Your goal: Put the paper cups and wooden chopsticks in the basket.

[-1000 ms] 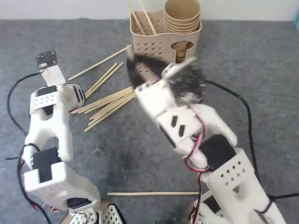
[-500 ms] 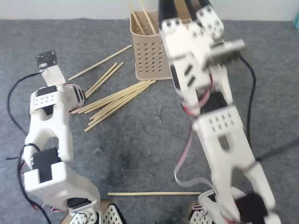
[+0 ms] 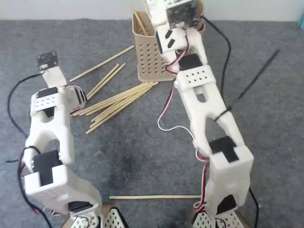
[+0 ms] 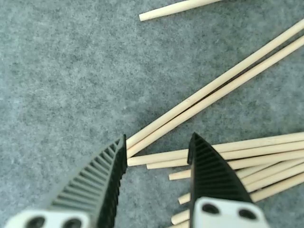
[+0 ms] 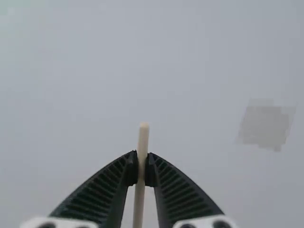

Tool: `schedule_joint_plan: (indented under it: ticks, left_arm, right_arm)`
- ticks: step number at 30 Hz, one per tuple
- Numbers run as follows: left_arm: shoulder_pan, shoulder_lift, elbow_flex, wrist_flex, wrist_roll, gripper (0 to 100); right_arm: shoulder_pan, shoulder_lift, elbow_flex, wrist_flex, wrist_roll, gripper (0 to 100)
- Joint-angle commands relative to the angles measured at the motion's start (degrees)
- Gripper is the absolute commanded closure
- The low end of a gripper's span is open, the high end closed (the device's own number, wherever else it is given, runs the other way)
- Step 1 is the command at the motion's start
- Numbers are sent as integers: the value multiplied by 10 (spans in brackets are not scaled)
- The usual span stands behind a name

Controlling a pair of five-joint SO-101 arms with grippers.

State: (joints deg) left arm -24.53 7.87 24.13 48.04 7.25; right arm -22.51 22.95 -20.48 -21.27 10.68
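Over the basket (image 3: 151, 59) at the far side of the tabletop (image 3: 266, 95), my right arm (image 3: 197, 80) is now stretched out almost straight. A second ago it was already high and in front of the basket, and half a second ago it was swinging across. I read that as the carry being nearly finished, with the release into the basket not yet made.

The right gripper (image 5: 141, 164) is clamped on one wooden chopstick (image 5: 143, 135). The stick is pinched between the fingertips, its end poking just past them and its shaft running back between the jaws. That wrist camera faces a blank pale surface, so I cannot tell from it how the stick lines up with the basket's compartments. A few chopsticks already stand in the basket's left compartment (image 3: 140, 21).

My left arm has not moved over that second. The left gripper (image 4: 158, 142) hangs with its jaws apart just above the near ends of the loose chopsticks (image 3: 114, 102) fanned out beside the basket, apparently touching none of them. One single chopstick (image 3: 156, 196) lies well apart, near the arm bases. Most of the sticks remain to be collected.
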Motion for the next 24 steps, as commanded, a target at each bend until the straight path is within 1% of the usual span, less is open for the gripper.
schedule_joint_plan:
  ticks: [1, 4, 8, 10, 12, 14, 20, 24]
  left_arm:
    - [8, -3, -15, -22, -2, 798]
    - [8, -3, -15, -23, -2, 798]
    - [8, -3, -15, -23, -2, 798]
    - [8, -3, -15, -23, -2, 798]
    - [8, -3, -15, -23, -2, 798]
    - [8, -3, -15, -23, -2, 798]
    - [8, -3, -15, -24, -2, 798]
    - [8, -3, -15, -24, -2, 798]
  right_arm:
    - [7, 3, -40, -6, 8, 991]
    - [6, 3, -40, 51, -37, 991]
    - [9, -15, -43, 176, -91, 981]
    - [10, -22, -43, 223, -115, 941]
    - [10, -28, -43, 256, -135, 873]
    - [7, -29, -44, 274, -137, 826]
    - [4, -56, -44, 297, -145, 823]
    - [5, -98, -44, 326, -226, 827]
